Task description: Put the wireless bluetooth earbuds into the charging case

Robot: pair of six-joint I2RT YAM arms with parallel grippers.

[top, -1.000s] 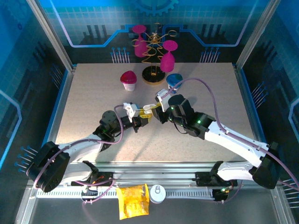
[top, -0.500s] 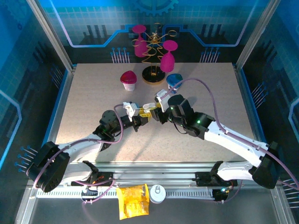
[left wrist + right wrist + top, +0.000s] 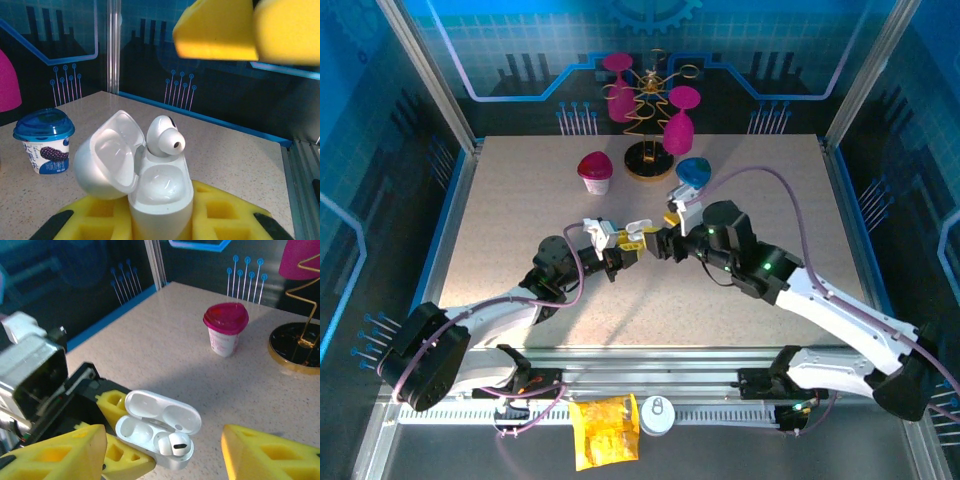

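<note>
Left gripper [image 3: 623, 249] clamped on charging case [image 3: 161, 192], lid open, one earbud [image 3: 163, 136] seated inside. Right gripper [image 3: 660, 244] spread wide, empty, just beside case. All mid-table [image 3: 510, 210], well clear of edges; pink cup [image 3: 594, 172] and blue cup [image 3: 693, 172] sit toward far edge.

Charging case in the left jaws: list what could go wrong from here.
1. The earbud stands proud of its slot in the charging case, so it may not be seated and could tip out.
2. The open right jaws hang close to the case; a careless approach might knock the raised lid or that earbud.
</note>
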